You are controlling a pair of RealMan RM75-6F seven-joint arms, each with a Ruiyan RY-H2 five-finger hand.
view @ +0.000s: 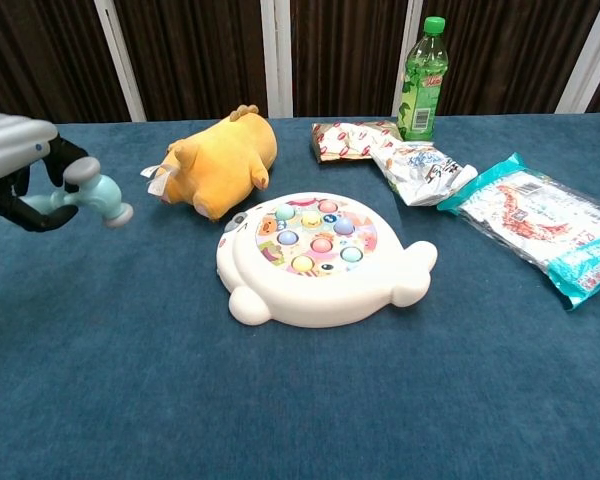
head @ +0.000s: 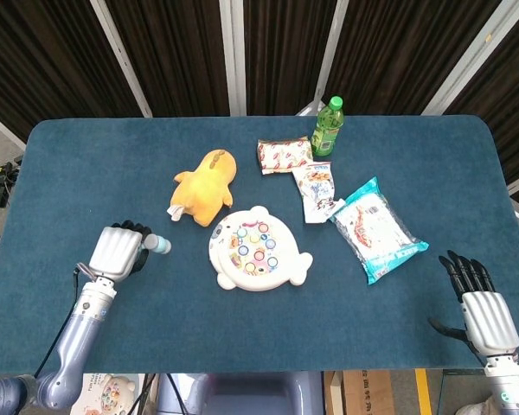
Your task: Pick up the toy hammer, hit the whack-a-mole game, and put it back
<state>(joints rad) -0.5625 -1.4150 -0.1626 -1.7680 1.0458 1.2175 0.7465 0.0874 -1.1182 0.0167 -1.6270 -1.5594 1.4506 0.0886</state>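
Your left hand (view: pixel 15 170) grips the toy hammer (view: pixel 98 196) clear of the worktop (view: pixel 300 400), its head pointing toward the whack-a-mole game (view: pixel 320 255) off to its right. Carry it over the buttons, then strike down. Your right hand (head: pixel 477 303) rests open, far away.

On the blue table (head: pixel 78 164) there was one toy hammer (view: pixel 95 192), one white whack-a-mole game (head: pixel 258 249), one yellow plush toy (head: pixel 204 185), one green bottle (head: pixel 327 126) and three snack packets: a red-and-white one (head: pixel 284 155), a small white one (head: pixel 317 192) and a large teal one (head: pixel 377 228).
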